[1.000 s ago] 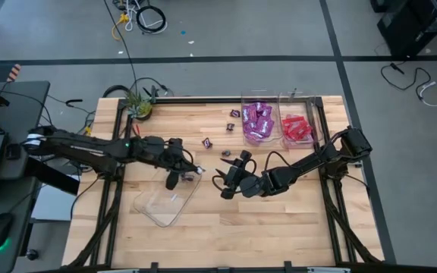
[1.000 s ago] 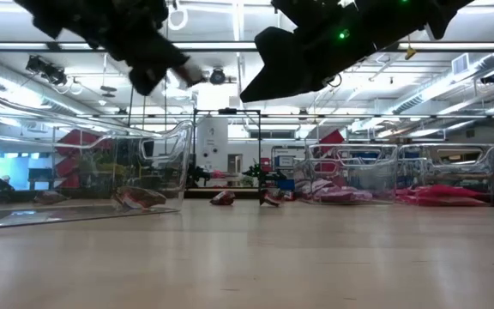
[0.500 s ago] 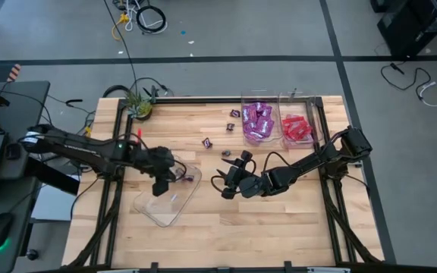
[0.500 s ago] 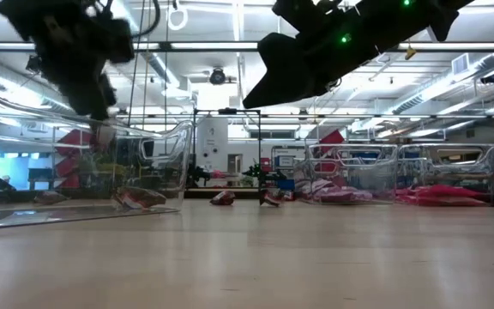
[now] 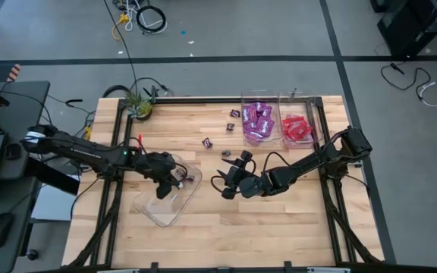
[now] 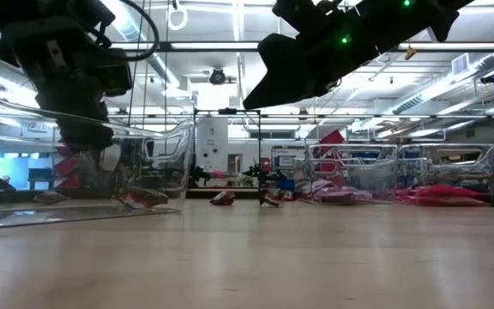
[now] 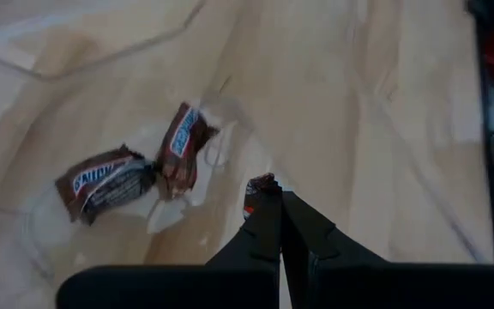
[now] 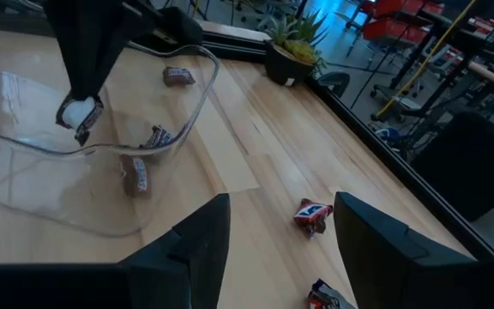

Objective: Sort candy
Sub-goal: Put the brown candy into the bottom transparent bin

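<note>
Left gripper (image 5: pixel 162 185): over the near clear tray (image 5: pixel 149 213), fingers pinched together on a brown candy (image 8: pixel 79 112); the wrapper end shows at the fingertips (image 7: pixel 262 185).
Near tray contents: two brown pieces (image 7: pixel 103 182) lie on its floor, side by side, just beside the pinched one.
Right gripper (image 5: pixel 227 180): raised above mid-table, well clear of the board, fingers (image 8: pixel 197 249) partly open with nothing between them.
Loose candy: a brown piece (image 5: pixel 225 153) lies on the wood just beyond the right gripper, another (image 5: pixel 207 142) a little farther, two more (image 5: pixel 234 114) near the far trays.
Purple tray (image 5: pixel 242 97): at the far edge, holding a heap of purple packets (image 5: pixel 257 121).
Red tray (image 5: pixel 310 114): touching the purple tray on its right side, holding red packets (image 5: pixel 296 129).
Plant (image 5: pixel 137 106): small pot at the table's far left corner.
</note>
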